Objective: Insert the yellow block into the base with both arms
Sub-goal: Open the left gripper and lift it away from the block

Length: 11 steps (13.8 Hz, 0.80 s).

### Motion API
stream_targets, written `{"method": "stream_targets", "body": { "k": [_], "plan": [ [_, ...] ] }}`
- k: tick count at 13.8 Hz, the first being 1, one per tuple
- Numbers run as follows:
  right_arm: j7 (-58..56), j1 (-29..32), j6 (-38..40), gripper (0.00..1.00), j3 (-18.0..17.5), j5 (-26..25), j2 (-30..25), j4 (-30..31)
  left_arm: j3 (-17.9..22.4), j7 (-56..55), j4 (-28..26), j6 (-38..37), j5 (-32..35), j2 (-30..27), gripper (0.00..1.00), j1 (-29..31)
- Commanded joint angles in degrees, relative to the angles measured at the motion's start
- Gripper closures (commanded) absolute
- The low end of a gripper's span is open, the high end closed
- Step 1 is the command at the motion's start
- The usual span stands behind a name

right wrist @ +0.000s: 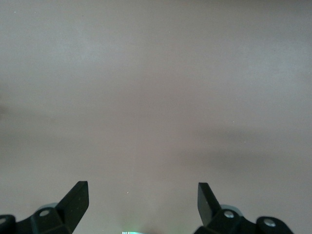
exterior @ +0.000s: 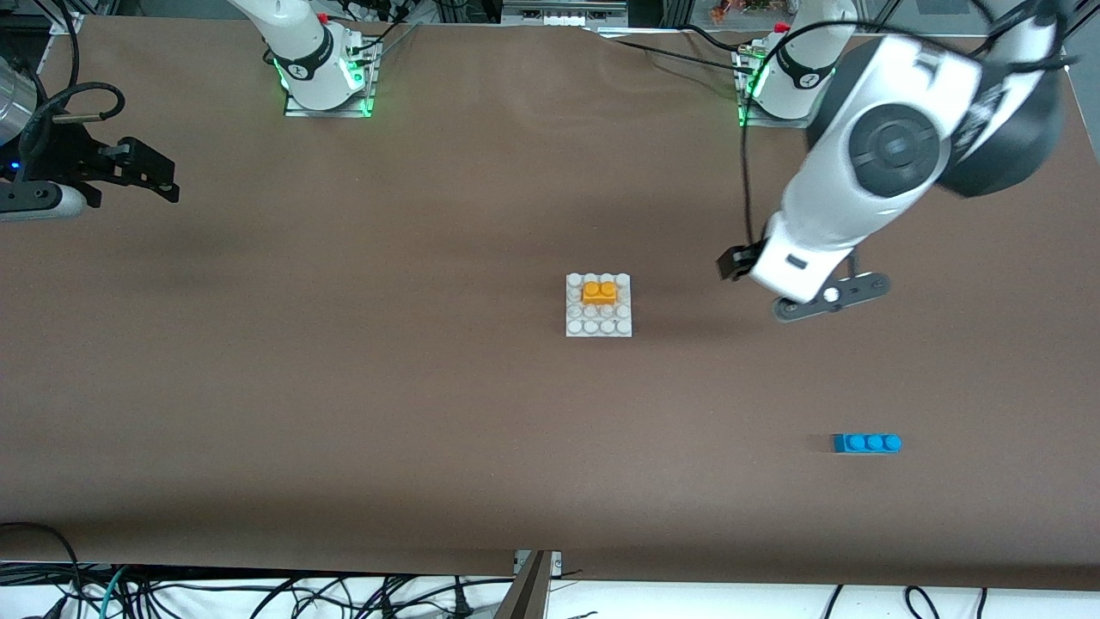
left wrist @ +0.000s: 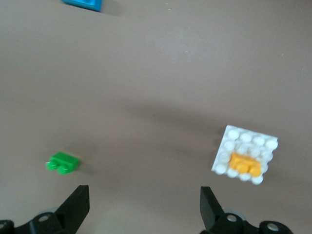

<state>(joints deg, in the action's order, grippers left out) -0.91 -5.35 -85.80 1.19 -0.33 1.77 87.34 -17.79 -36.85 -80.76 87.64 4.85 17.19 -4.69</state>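
The brown table [exterior: 344, 387] carried everything, and the base [exterior: 599, 305] near its middle served as the reference for all positions. The left arm [exterior: 868, 172] reached out from its mount and hung over the table toward the left arm's end from the base, its left gripper [left wrist: 144, 207] up in the air with both fingers spread wide and nothing between them; the left wrist view showed bare table in the gap. The right arm [exterior: 301, 47] waited, with the right gripper [right wrist: 143, 204] over the table edge at the right arm's end, well apart from the base, fingers likewise spread and empty over bare surface. The base lay flat, a white square plate of round studs. The yellow block [exterior: 599, 291] sat on the base, on the stud rows farther from the front camera, level and square with the grid, two studs up. A blue brick [exterior: 866, 443] lay nearer to the front camera than the base and toward the left arm's end, well apart from it. A green brick [left wrist: 62, 163] appeared in the left wrist view only, on the table apart from the base
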Motion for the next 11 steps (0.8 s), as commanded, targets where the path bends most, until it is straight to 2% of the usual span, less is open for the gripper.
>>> {"method": "stream_targets", "body": {
  "k": [1, 3, 4, 5, 6, 9, 11],
  "plan": [
    [-0.23, 0.16, 0.28, 0.01, -0.23, -0.28, -0.36, -0.16, 1.70, 11.92, -1.94, -1.60, -2.92, -5.93, 0.00, 5.72],
    [-0.23, 0.16, 0.20, 0.01, -0.32, -0.19, -0.36, -0.16, 2.67, 20.11, -7.53, 1.28, -5.71, -11.46, 0.00, 10.56],
    [-0.23, 0.16, 0.11, 0.01, -0.32, -0.11, -0.36, -0.24, 7.29, 22.84, -12.88, 4.35, -7.56, -15.48, 0.00, 10.41],
    [-0.23, 0.08, 0.11, 0.01, -0.32, -0.11, -0.36, -0.24, 10.12, 27.92, -18.59, 7.51, -7.84, -18.92, 0.00, 9.10],
    [-0.23, 0.08, 0.19, 0.01, -0.32, -0.02, -0.45, -0.24, 10.75, 33.10, -22.21, 9.02, -7.93, -21.30, 0.00, 8.91],
    [-0.23, 0.08, 0.20, 0.01, -0.58, -0.02, -0.45, -0.24, 10.94, 34.74, -21.81, 9.04, -3.91, -21.77, 0.00, 6.02],
    [-0.23, 0.08, 0.20, 0.01, -0.58, -0.02, -0.54, -0.24, 12.68, 34.65, -21.63, 8.69, -4.15, -21.77, 0.00, 5.92]
  ]
}}
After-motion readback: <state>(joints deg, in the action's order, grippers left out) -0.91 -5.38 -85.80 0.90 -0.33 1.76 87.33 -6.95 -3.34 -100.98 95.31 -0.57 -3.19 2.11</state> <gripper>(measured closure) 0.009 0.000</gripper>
